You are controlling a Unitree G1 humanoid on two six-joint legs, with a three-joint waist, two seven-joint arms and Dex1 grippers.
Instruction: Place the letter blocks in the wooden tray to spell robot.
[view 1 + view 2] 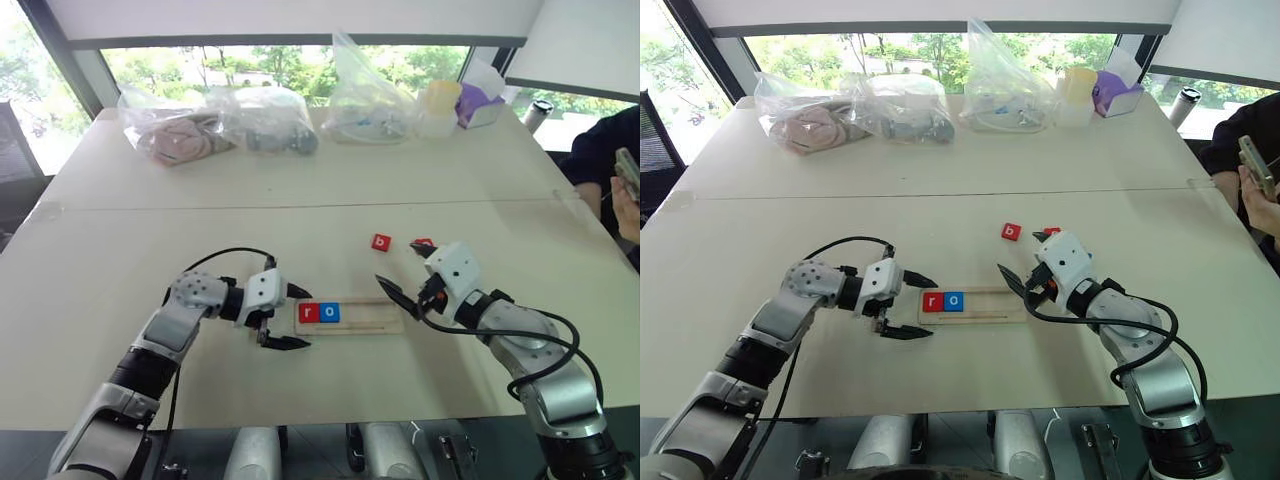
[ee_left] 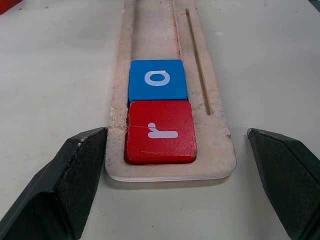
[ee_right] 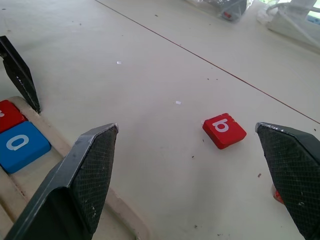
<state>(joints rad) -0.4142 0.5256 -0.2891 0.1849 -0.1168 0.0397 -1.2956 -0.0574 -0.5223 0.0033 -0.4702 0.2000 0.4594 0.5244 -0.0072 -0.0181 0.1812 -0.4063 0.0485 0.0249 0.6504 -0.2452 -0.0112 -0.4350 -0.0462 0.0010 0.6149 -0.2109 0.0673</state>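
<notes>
- Left wrist view is showing the left gripper (image 2: 175, 185) gaping apart, straddling the wooden tray (image 1: 370, 322) end holding red r (image 2: 160, 132) and blue o (image 2: 157, 80).
- Right gripper (image 1: 403, 272) is hovering apart at the tray's 3 o'clock end; red b (image 1: 381, 242) is lying on the desk (image 1: 150, 220) at the tray's 1 o'clock.

red block (image 2: 160, 132): "r" | blue block (image 2: 158, 80): "o" | loose red block (image 3: 224, 130): "b"

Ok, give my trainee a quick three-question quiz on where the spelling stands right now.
1. Which letters already sit in the wooden tray, in order?
2. True or false: the left gripper is shut on a block.
3. Which loose block lies on the table beyond the right gripper? A) blue t B) red b C) blue o

Key: 1. r then o. 2. False, it is open at the tray's end. 3. B.
</notes>
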